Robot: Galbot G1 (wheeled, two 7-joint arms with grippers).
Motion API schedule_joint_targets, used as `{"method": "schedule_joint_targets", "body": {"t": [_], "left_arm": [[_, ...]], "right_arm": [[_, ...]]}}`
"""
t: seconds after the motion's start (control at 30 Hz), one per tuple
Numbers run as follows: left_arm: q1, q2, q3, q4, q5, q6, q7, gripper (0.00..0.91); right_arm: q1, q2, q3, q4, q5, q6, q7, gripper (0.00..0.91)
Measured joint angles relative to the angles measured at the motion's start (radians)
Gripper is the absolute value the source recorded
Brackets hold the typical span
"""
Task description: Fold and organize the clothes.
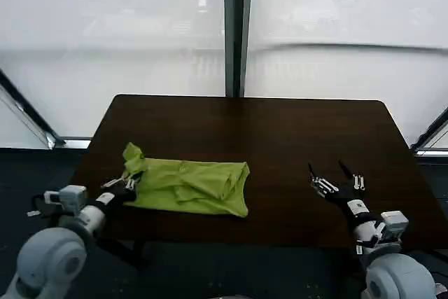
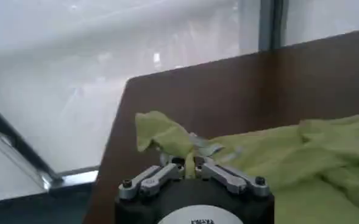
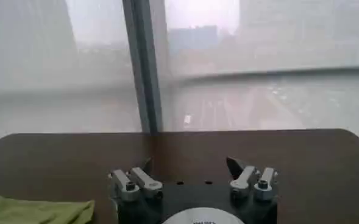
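Green T-shirt (image 1: 189, 185) bunched on table (image 1: 280, 138), left gripper (image 1: 130, 185) pinching its edge, right gripper (image 1: 336, 177) open, apart.

No text, label, brand, number or sign can be read in any of the views. A white round plate on the left claw's (image 2: 191, 163) housing carries small dark lettering at the edge of the left wrist view, cut off and too small to make out. A like plate on the right claw's (image 3: 192, 167) housing shows marks equally unreadable.
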Motion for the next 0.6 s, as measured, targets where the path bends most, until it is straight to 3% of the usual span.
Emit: {"method": "schedule_joint_targets", "body": {"t": [0.3,0.6], "left_arm": [[-0.143,-0.070,0.212,0.030,-0.078,0.000,-0.066,0.000],[-0.174,-0.123,0.368,0.030,-0.072,0.000,-0.092,0.000]], "right_arm": [[-0.025,0.039,0.010,0.011,-0.039,0.006,-0.001,0.878],[-0.018,0.058,0.002,-0.002,-0.052,0.007,-0.001,0.878]]}}
